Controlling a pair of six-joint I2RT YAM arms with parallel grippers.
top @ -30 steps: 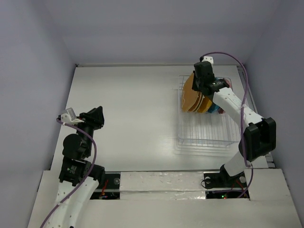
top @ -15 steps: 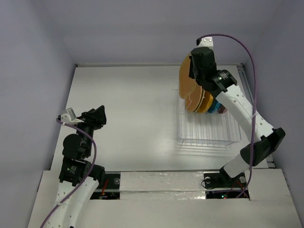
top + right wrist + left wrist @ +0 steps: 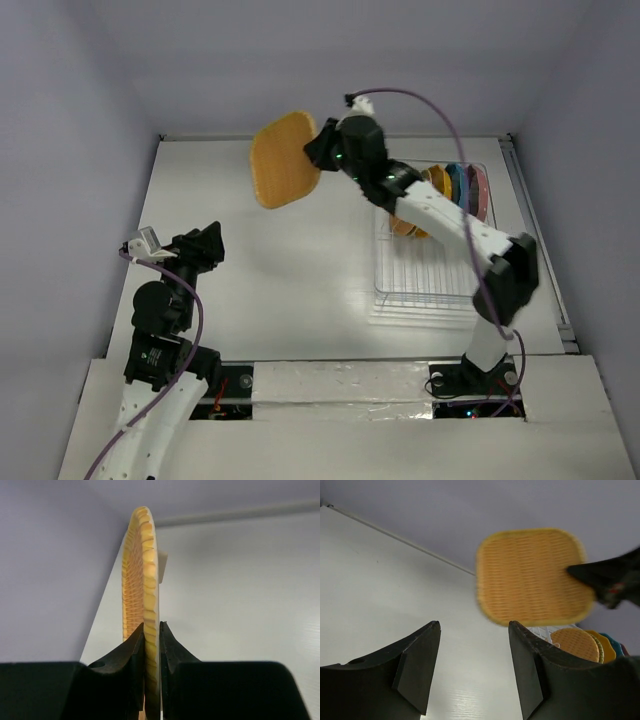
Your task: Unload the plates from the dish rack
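**Top view.** My right gripper pinches the orange-tan woven plate by its rim, jaws closed on it, and holds it upright in the air at about 12 o'clock over the table. The dish rack lies at 3 o'clock, with the other plates standing at its far end. My left gripper hangs at 8 o'clock, jaws apart and empty.
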